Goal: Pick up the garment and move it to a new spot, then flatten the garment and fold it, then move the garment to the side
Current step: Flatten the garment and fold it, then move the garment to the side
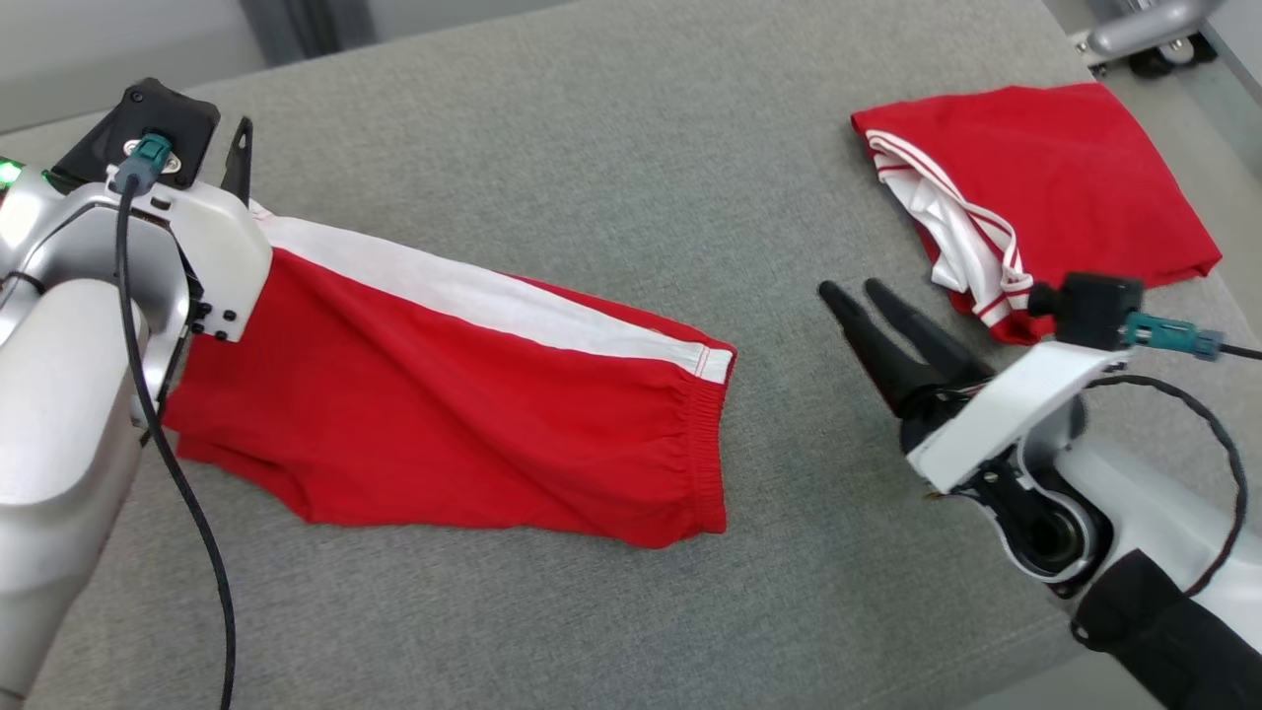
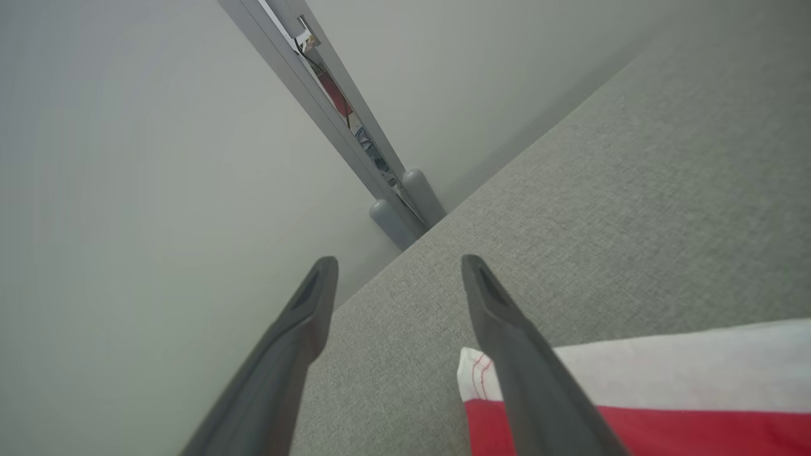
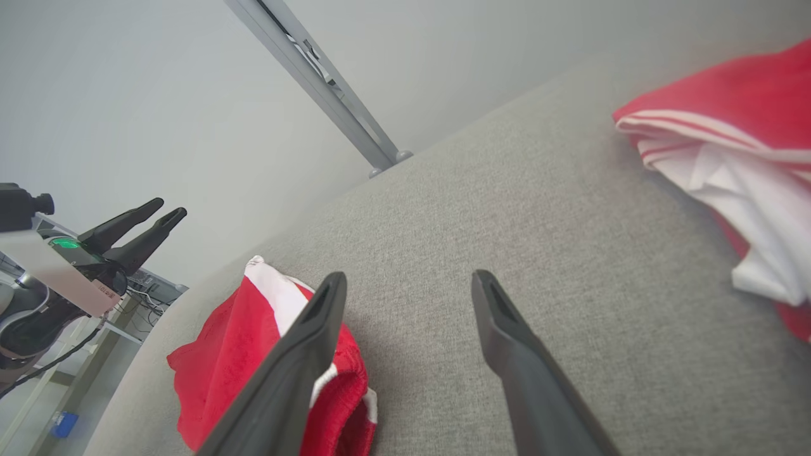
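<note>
Jaws apart, hovering, flanking the garment (image 1: 444,394)

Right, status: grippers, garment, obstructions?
Left gripper, right gripper open, empty. Red white-striped cloth shorts flat on grey fabric surface. Other red-and-white garment apart, right.

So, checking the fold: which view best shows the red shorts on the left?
Head view: the shorts lie nearly whole, one end behind the left arm. Left wrist view shows a corner; right wrist view, the gathered end.
</note>
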Motion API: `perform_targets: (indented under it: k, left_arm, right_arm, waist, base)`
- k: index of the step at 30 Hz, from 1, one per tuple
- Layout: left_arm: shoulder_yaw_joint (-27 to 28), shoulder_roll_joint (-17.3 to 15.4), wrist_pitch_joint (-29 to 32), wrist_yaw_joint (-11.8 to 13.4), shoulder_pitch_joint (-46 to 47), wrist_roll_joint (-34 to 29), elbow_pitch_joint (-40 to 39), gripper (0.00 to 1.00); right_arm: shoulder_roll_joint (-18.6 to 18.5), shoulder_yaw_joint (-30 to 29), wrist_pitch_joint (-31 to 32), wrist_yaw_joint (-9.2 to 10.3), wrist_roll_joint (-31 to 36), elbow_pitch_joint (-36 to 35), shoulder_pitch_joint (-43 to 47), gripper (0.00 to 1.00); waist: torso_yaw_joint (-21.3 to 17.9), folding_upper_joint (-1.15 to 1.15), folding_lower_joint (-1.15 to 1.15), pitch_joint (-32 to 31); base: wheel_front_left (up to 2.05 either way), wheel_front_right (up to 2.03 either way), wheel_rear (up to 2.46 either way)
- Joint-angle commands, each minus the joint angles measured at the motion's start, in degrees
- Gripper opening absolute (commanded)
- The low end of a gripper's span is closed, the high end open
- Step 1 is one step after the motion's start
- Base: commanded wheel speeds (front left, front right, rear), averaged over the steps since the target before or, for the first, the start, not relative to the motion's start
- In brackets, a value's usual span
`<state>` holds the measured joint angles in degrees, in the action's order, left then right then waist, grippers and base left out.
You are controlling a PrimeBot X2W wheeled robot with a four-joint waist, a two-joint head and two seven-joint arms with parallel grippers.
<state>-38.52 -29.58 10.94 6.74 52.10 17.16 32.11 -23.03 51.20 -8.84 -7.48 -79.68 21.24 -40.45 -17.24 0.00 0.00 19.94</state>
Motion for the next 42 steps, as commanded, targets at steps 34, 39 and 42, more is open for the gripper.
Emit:
perform_targets:
  k: [34,39,42]
  left_arm:
    - [17.46,17.57,-26.08,13.91,-52.62,0.38,-27.9,1.0]
    - [19.87,20.33,-26.09,11.17,-51.83,-3.15,-27.58,1.0]
    - [21.06,21.1,-26.09,9.66,-51.23,-4.8,-27.14,1.0]
  right_arm:
    - [17.07,-41.62,-6.38,-0.03,65.19,-9.08,34.14,1.0]
    - [17.4,-42.11,-6.38,-0.03,64.97,-8.31,34.19,1.0]
    - [18.12,-41.56,-5.85,-0.03,61.83,-6.31,34.53,1.0]
  waist:
    - [17.49,0.0,0.0,-15.39]
    - [17.83,0.0,0.0,-15.25]
    - [17.96,0.0,0.0,-14.67]
  base:
    - [0.0,0.0,0.0]
    - [0.0,0.0,0.0]
    - [0.0,0.0,0.0]
